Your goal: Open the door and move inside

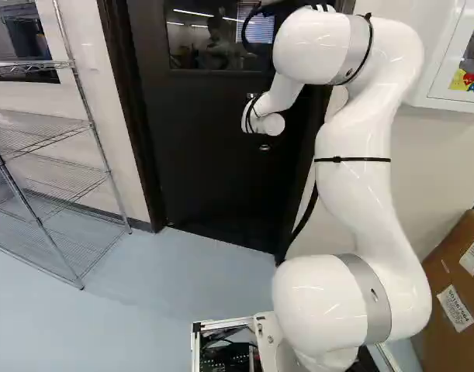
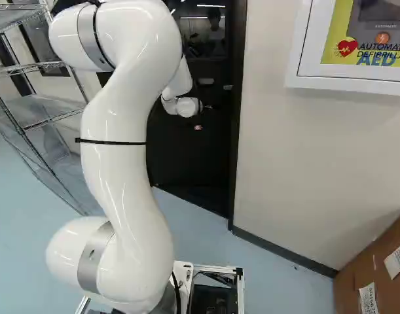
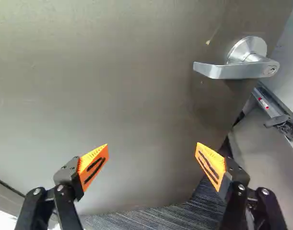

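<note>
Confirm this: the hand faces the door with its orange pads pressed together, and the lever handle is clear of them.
Not quite: the orange pads are not pressed together; the wrist view shows them spread wide apart. The rest stands: the hand faces the door, and the lever handle is clear of the pads.

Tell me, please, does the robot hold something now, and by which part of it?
Nothing is held: the black jaws with orange pads stand wide apart, and the silver metal lever handle on the dark flat door is not between them.
</note>
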